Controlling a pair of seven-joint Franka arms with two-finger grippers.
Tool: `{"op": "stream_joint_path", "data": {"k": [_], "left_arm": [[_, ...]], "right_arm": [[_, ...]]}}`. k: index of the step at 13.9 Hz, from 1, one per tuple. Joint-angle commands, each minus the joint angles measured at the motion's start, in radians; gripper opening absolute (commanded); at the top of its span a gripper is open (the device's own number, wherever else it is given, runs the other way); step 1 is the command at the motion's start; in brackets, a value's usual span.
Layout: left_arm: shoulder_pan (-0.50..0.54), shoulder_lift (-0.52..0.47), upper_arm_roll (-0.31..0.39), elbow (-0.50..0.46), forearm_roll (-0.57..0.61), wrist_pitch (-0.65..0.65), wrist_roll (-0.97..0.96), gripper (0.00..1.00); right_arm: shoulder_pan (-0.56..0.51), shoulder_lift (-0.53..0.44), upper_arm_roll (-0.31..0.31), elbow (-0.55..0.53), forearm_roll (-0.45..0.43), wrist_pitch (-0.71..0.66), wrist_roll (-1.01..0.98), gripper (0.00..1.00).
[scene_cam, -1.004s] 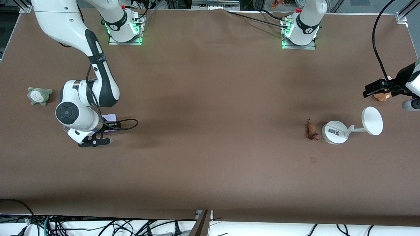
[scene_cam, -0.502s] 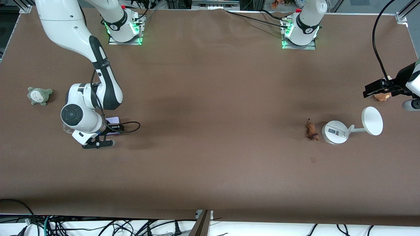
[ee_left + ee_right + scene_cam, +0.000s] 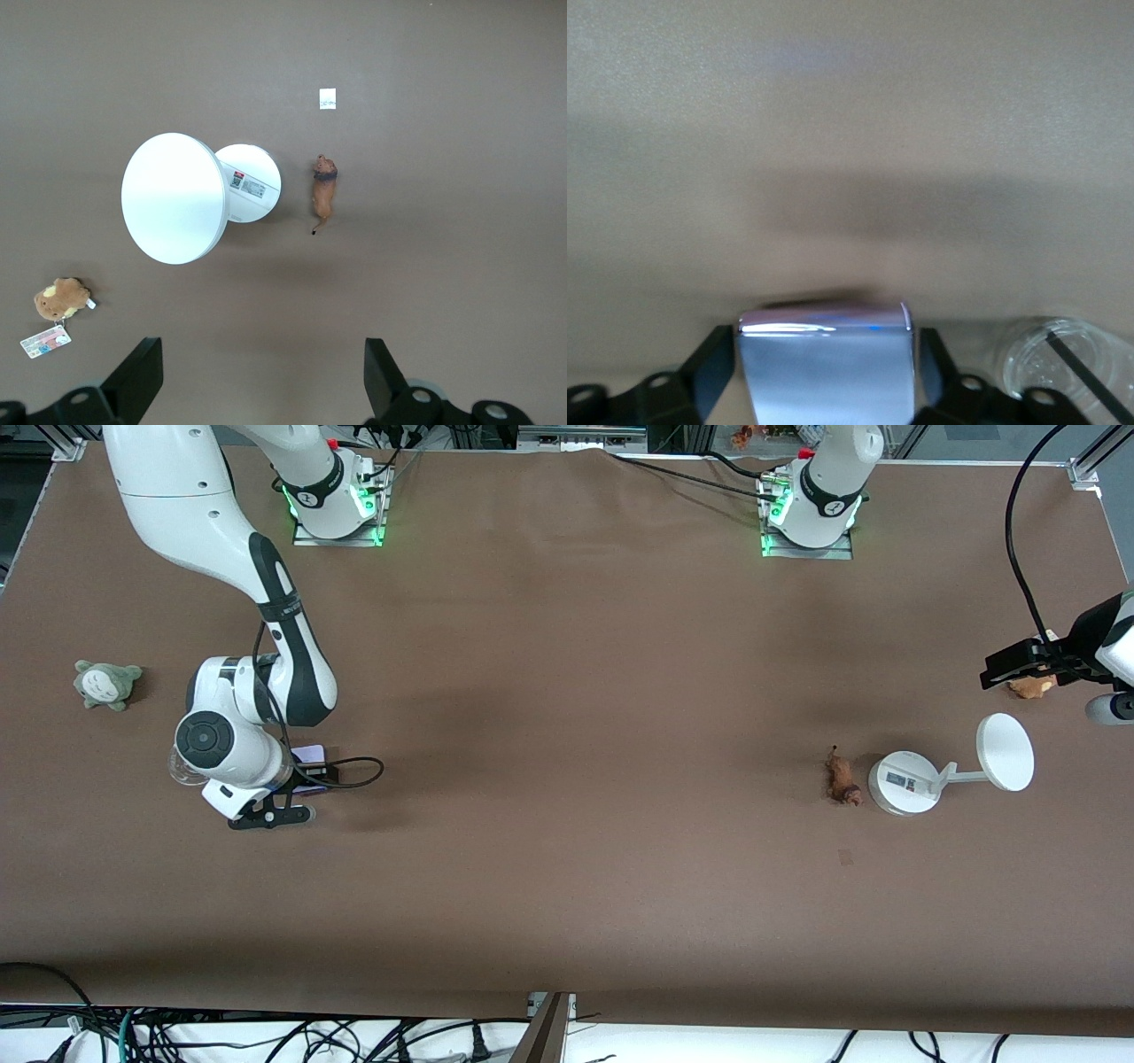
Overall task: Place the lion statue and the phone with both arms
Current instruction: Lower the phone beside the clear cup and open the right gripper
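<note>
1. Right tool (image 3: 292, 775) brackets the phone (image 3: 824, 363) low over the counter (image 3: 567, 779); its grip is unclear.
2. Left tool (image 3: 257, 390) hangs wide open, empty, waiting high above the lion statue (image 3: 842, 778) lying beside a white stand (image 3: 904, 781).
3. Best practice: release the phone flat, then lift straight up.

Brown table (image 3: 567, 691), perhaps cloth-covered, cables (image 3: 266, 1036) below

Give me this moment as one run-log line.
right gripper: around phone, low at table | left gripper: open, waiting above stand | lion statue: beside stand
</note>
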Motion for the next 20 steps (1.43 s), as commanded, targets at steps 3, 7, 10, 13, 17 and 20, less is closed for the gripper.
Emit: {"op": "stream_joint_path", "data": {"k": [3, 7, 10, 13, 17, 20], "left_arm": [[0.003, 0.017, -0.003, 0.036, 0.012, -0.025, 0.021, 1.0], [-0.001, 0.018, -0.003, 0.036, 0.009, -0.025, 0.016, 1.0], [-0.006, 0.017, -0.003, 0.036, -0.003, -0.024, 0.012, 1.0], [-0.005, 0.017, -0.003, 0.036, -0.008, -0.025, 0.012, 1.0], [-0.005, 0.018, -0.003, 0.036, -0.008, -0.025, 0.01, 1.0], [-0.006, 0.017, -0.003, 0.036, -0.008, -0.025, 0.01, 1.0]], "right_arm": [[-0.012, -0.018, 0.007, -0.012, 0.024, 0.009, -0.025, 0.99], [-0.011, -0.071, 0.008, -0.006, 0.024, -0.052, -0.018, 0.99], [-0.009, -0.189, 0.011, -0.001, 0.024, -0.193, -0.008, 0.99], [-0.005, -0.335, 0.013, 0.003, 0.024, -0.35, -0.007, 0.99], [-0.003, -0.461, 0.008, 0.101, 0.024, -0.583, -0.01, 0.99], [-0.008, -0.467, 0.002, 0.289, 0.008, -0.825, -0.013, 0.99]]}}
